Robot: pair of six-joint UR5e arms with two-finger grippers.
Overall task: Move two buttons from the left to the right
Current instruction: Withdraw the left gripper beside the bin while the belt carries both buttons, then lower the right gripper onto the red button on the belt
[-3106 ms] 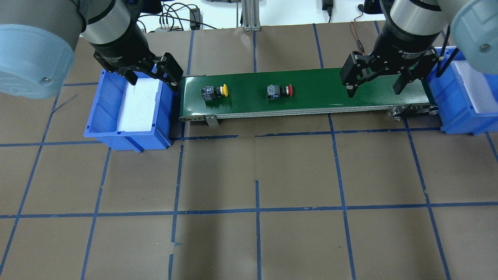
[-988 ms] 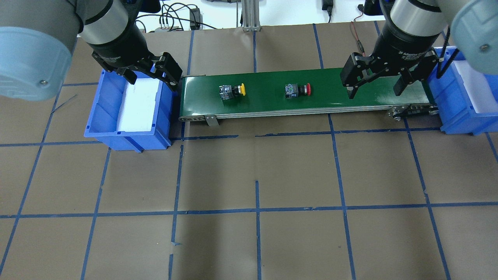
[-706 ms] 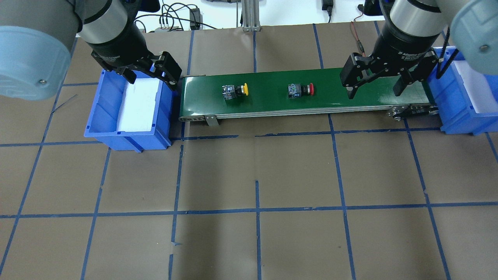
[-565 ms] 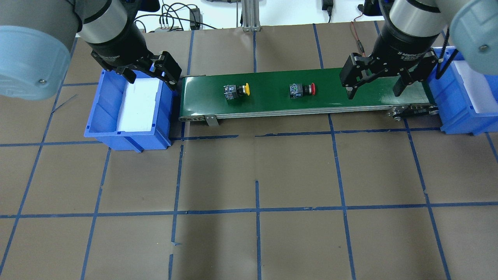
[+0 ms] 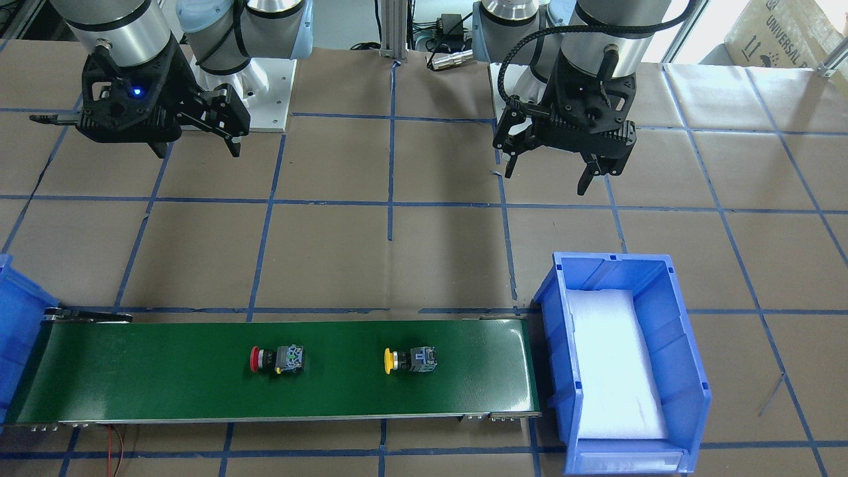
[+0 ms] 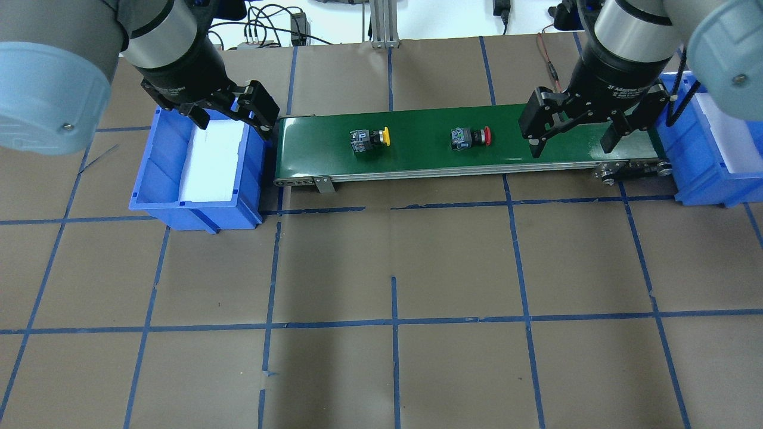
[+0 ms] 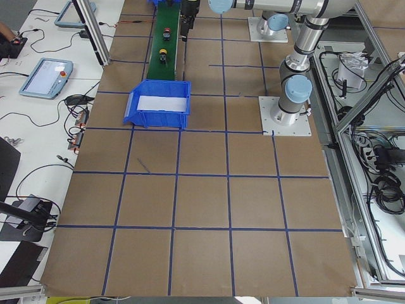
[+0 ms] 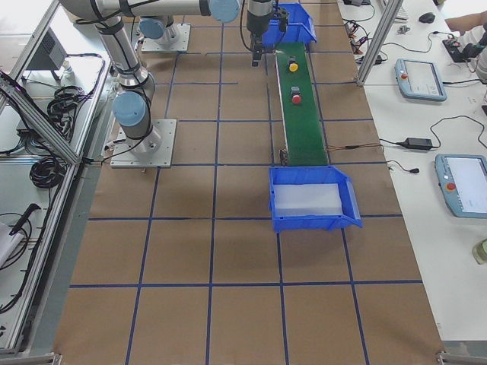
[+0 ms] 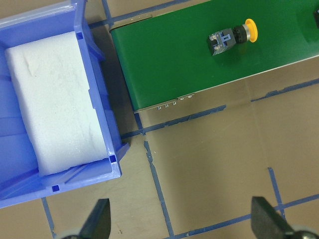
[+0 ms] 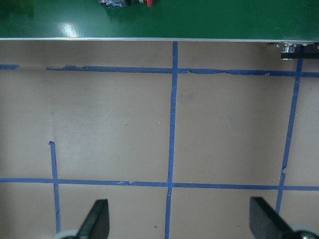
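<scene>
The yellow button [image 6: 371,139] and the red button [image 6: 471,137] lie on their sides on the green conveyor belt [image 6: 417,158], caps pointing towards the robot's right. They also show in the front view, yellow [image 5: 411,360] and red [image 5: 278,359]. My left gripper [image 6: 235,122] is open and empty, above the edge between the left blue bin [image 6: 158,179] and the belt's left end. Its wrist view shows the yellow button [image 9: 232,37]. My right gripper [image 6: 571,148] is open and empty above the belt's right end, right of the red button [image 10: 127,2].
A second blue bin [image 6: 697,173] with a white foam liner stands at the belt's right end. The left bin holds only white foam [image 9: 60,99]. Brown paper with a blue tape grid covers the table [image 6: 393,268]. Cables lie at the far edge.
Both buttons have ridden along the belt towards the robot's right. The right gripper has shifted slightly towards the belt's front edge. The left gripper has barely moved.
</scene>
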